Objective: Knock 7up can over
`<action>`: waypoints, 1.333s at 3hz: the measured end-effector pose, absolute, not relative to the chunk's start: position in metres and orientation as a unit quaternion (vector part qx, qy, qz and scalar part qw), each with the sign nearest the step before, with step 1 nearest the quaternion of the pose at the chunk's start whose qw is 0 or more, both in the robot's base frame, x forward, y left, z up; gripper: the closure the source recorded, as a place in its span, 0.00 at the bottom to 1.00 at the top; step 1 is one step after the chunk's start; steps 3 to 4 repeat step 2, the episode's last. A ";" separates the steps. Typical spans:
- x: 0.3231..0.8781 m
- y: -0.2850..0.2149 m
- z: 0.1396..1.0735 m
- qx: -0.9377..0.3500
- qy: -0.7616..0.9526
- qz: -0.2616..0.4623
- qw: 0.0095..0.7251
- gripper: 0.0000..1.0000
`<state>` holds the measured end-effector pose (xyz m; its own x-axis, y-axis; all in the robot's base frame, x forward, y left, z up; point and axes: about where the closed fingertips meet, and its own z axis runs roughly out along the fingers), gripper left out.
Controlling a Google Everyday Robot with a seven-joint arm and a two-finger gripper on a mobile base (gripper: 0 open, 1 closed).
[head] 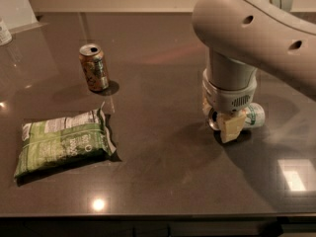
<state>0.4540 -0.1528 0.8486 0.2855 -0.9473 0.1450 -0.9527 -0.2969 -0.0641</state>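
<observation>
The gripper point(220, 124), low over the table point(163, 181), hides much of the 7up can point(254, 115) just behind it

Table point(163, 181) carried four items. Upright can point(94, 67) stood left, toward rear. Snack bag point(61, 142) lay flat in front of it, near left front edge. 7up can point(253, 115) lay on side at right, well apart from both. Gripper point(226, 128) sat low over table, directly before 7up can, partly covering it. Arm point(256, 28) descended from upper right.
</observation>
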 end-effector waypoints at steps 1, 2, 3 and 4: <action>0.453 -0.156 0.842 0.801 -0.595 0.069 0.015 0.00; 0.453 -0.156 0.842 0.801 -0.595 0.070 0.015 0.00; 0.453 -0.156 0.842 0.801 -0.595 0.070 0.015 0.00; 0.453 -0.156 0.842 0.801 -0.595 0.070 0.015 0.00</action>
